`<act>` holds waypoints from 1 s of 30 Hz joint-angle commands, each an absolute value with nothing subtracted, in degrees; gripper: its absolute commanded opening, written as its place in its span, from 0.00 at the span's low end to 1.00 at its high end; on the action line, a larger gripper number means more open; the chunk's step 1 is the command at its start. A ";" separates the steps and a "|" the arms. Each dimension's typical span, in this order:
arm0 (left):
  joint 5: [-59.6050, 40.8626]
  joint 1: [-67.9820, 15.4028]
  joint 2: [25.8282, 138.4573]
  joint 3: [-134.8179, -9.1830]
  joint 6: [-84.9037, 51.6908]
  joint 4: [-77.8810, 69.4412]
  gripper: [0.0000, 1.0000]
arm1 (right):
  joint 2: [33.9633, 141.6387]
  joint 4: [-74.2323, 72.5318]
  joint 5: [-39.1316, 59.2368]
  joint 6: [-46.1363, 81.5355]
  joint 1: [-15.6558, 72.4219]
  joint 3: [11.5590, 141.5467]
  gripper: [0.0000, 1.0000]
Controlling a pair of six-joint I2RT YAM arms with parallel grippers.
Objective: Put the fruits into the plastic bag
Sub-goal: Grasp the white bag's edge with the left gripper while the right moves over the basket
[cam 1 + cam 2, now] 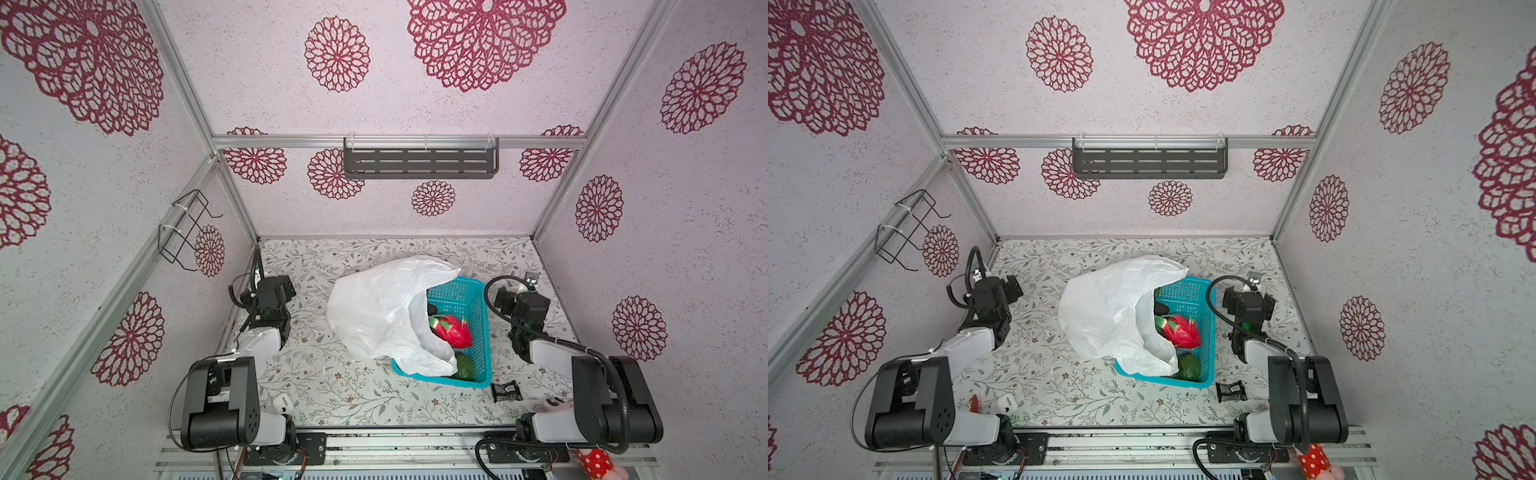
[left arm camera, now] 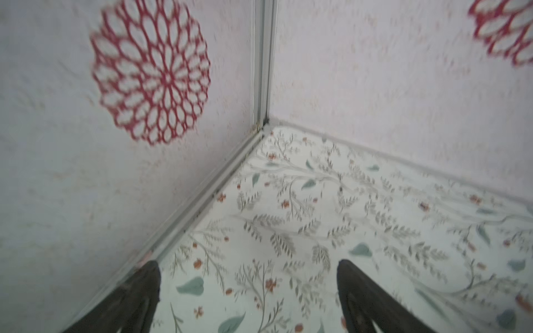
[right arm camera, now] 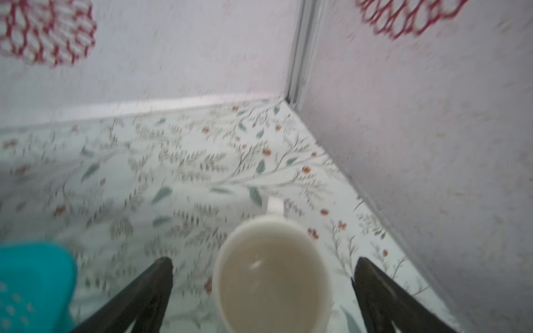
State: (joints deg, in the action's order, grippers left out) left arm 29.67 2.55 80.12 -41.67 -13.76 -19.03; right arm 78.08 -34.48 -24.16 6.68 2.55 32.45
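Dark fingertips fill the lower edge of each wrist view. The left gripper [image 2: 248, 262] has its jaws spread wide over bare floral table [image 2: 317, 219] near a corner of the enclosure, with nothing between them. The right gripper [image 3: 263, 259] is likewise released. A white mug [image 3: 271, 274] shows between its fingers with clear gaps on both sides, so nothing is grasped.

In both top views the two arms sit well apart from the fruit, one at each side of the table. The plastic bag [image 1: 374, 307] [image 1: 1104, 311] lies crumpled near the middle, its open mouth turned to the right and draped over the left part of a teal perforated basket [image 1: 461, 291] [image 1: 1196, 286].

The fruits that show are in the basket:
- The red-pink dragon fruit [image 1: 455, 330] [image 1: 1181, 332] lies right at the bag's mouth.
- A green oval fruit [image 1: 467, 368] [image 1: 1190, 365] sits in the near corner, partly under the bag's edge.
- A dark fruit [image 1: 432, 309] [image 1: 1160, 308] peeks out just behind the dragon fruit — too hidden to name.

Whether any fruit lies inside the bag cannot be told.

A small black packet [image 1: 506, 391] [image 1: 1230, 392] lies just beside the basket's near right corner. A white earbud case [image 1: 282, 403] [image 1: 1007, 403] rests near the left arm's base. A red dotted plush toy [image 1: 596, 463] [image 1: 1314, 463] pokes out under the right arm's base.
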 commanded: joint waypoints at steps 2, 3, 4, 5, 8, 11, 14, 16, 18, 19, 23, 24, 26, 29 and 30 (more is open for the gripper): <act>37.99 -5.66 76.67 -46.94 -23.40 6.75 0.97 | 73.44 -13.95 -33.84 21.00 4.39 39.88 0.99; 38.26 -8.10 76.64 -48.82 -28.62 12.58 0.98 | 73.60 -10.09 -34.70 23.14 6.00 42.12 0.98; 38.53 -11.41 76.73 -50.61 -32.84 17.32 0.97 | 73.95 -6.47 -35.67 25.06 7.85 44.23 0.98; 38.53 -14.81 76.88 -51.75 -35.86 19.90 0.97 | 74.34 -4.29 -35.93 26.35 9.79 45.83 0.98; 37.91 -27.26 78.65 -56.34 -39.69 24.33 0.97 | 75.85 -2.38 -35.03 26.59 15.94 49.06 0.98; 35.03 -36.99 83.06 -64.73 -39.60 29.17 0.98 | 78.40 0.55 -34.51 25.82 19.61 53.71 0.98; 31.48 -42.03 88.17 -73.92 -35.15 35.39 0.98 | 80.45 2.48 -31.43 25.75 20.10 57.34 0.98; 27.30 -43.75 91.16 -78.72 -33.38 38.26 0.98 | 81.21 3.58 -31.20 25.25 20.35 58.74 0.98; 22.94 -44.65 93.13 -82.29 -32.67 40.51 0.98 | 81.22 3.78 -31.08 24.93 20.37 59.06 0.98; 20.53 -45.01 93.80 -83.37 -32.31 41.15 0.98 | 81.07 3.86 -31.10 24.56 20.35 59.24 0.98; 11.88 -45.35 96.03 -86.55 -31.11 46.44 0.98 | 79.96 5.58 -32.69 24.09 20.29 59.75 0.99; 10.22 -45.33 96.68 -87.31 -30.87 48.28 0.98 | 79.50 5.86 -33.06 24.01 20.29 59.77 0.99; 7.19 -45.35 97.83 -88.50 -30.27 51.11 0.98 | 78.65 6.39 -33.36 23.89 20.13 59.89 0.99; 1.47 -45.42 99.56 -88.92 -28.32 51.46 0.98 | 77.97 7.49 -32.69 24.40 19.86 60.29 0.99; -0.13 -45.41 100.49 -89.35 -27.92 51.53 0.98 | 77.87 8.04 -32.33 24.79 19.71 60.47 0.99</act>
State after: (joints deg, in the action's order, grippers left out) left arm 7.62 -45.06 98.59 -87.94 -30.09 47.99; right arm 80.82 6.33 -31.40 24.08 20.18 58.06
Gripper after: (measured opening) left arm 0.977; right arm 0.987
